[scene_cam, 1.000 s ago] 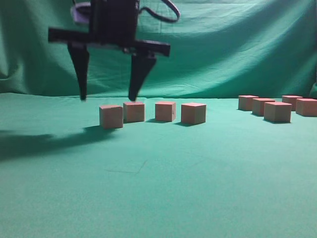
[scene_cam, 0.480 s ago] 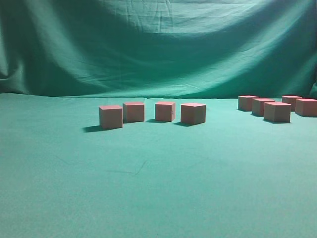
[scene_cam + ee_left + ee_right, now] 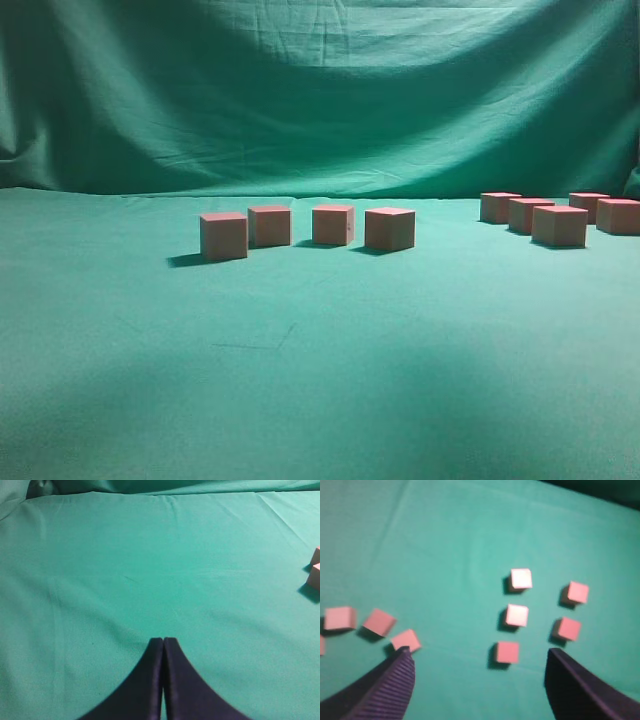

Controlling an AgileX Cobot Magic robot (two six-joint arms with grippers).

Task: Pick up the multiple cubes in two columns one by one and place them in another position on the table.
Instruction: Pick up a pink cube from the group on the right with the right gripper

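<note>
- In the left wrist view, two cubes (image 3: 315, 570) are cut off by the right edge.
- In the right wrist view, one cube (image 3: 321, 645) is cut off at the left edge.
- That view is blurry.
- The exterior view shows no arms.

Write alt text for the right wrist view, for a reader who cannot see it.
Seen from above, nine pink cubes lie on the green table: five in two columns at centre-right, four in a loose row at the left edge, one cut off. The open right gripper hangs over the cloth between the groups, holding nothing.
</note>
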